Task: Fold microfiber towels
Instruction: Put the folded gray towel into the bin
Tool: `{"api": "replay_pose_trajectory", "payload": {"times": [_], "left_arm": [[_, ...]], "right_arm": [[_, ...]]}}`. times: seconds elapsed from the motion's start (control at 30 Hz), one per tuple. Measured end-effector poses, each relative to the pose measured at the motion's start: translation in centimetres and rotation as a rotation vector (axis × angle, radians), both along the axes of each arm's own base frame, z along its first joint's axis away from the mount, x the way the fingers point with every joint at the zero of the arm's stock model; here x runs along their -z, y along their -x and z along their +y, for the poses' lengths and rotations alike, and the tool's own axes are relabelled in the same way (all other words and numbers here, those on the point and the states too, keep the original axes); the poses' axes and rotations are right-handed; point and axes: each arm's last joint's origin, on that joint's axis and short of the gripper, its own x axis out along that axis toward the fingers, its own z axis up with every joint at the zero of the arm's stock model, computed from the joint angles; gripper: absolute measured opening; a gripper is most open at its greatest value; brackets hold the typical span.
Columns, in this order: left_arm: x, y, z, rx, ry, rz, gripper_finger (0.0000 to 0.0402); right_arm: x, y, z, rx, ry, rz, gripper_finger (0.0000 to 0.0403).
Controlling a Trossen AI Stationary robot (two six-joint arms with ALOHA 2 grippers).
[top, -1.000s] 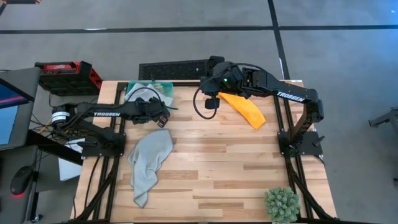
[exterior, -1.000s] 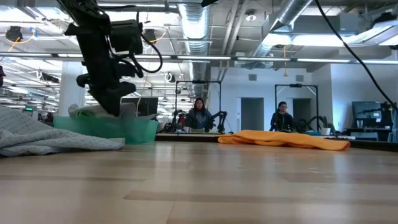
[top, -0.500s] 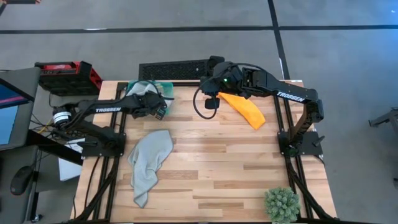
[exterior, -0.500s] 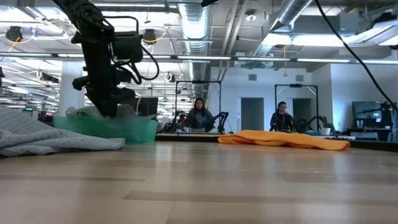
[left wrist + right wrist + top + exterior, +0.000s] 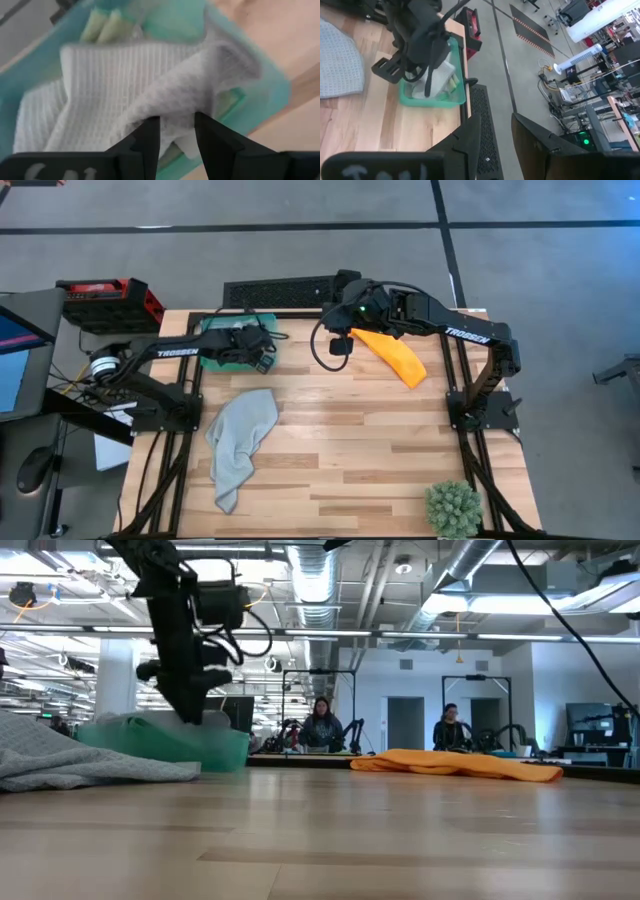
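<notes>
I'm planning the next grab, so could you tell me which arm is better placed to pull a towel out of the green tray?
Left. Its gripper is over the tray, fingers open at the grey towel; the right gripper waits by the orange towel.

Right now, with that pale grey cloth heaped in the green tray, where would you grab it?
Take the raised fold of the pale grey towel near its middle, coming down from above. The green tray walls block a sideways approach, and the left tool already sits open just over that ridge.
</notes>
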Motion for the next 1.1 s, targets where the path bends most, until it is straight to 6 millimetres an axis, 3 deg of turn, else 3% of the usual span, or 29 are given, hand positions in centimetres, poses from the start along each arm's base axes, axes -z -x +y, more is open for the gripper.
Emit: {"api": "replay_pose_trajectory", "payload": {"times": [0.27,0.47,0.77,1.1], "left_arm": [[-3.4,-0.5,0.3,0.007,-0.043,0.011,0.0114],[-4.2,-0.4,0.5,-0.022,-0.098,0.038,0.0114],[-0.5,1.3,1.5,-0.106,0.012,0.102,0.0114],[3.3,1.8,3.5,-0.135,0.091,0.194,0.0114]], "right_arm": [[0.0,0.0,0.0,0.009,-0.014,-0.005,0.0134],[0.1,0.0,0.0,0.009,-0.015,0.000,0.0134],[0.1,0.0,0.0,0.009,-0.015,-0.001,0.0134],[0.1,0.0,0.1,0.007,-0.015,-0.001,0.0134]]}}
